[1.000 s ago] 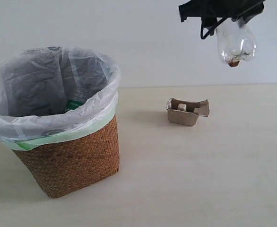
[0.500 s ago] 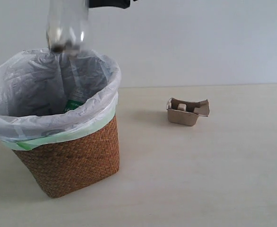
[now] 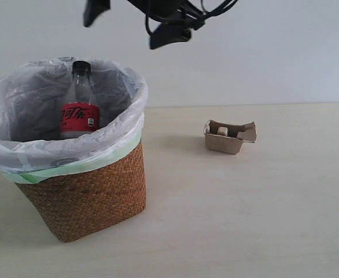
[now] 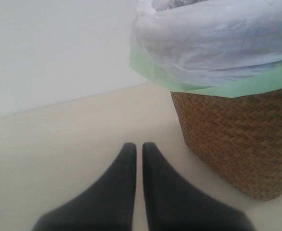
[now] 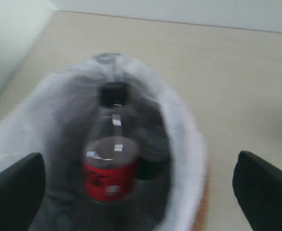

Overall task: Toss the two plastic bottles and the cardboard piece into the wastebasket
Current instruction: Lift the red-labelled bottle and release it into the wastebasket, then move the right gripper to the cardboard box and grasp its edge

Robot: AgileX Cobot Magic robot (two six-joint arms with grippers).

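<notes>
The wastebasket [image 3: 83, 197], brown wicker with a white bag, stands on the left of the table. The red-label bottle [image 3: 78, 113] with a black cap sits upright inside it and also shows, blurred, as the bottle [image 5: 109, 163] in the right wrist view. My right gripper [image 3: 132, 23] hangs open above the basket's mouth, its fingers spread wide with nothing between them [image 5: 138, 166]. The cardboard piece [image 3: 229, 136] lies on the table to the right of the basket. My left gripper [image 4: 136, 147] is shut and empty, well above the table beside the basket [image 4: 237, 139]. The green-label bottle is hidden.
A pale wall runs behind the beige table [image 3: 262, 220]. A dark blurred shape [image 5: 150, 166] lies beside the red-label bottle inside the bag; I cannot tell what it is.
The right gripper carried the red-label bottle from the upper right to above the basket, then opened. The bottle has dropped into the basket and stands upright there.
</notes>
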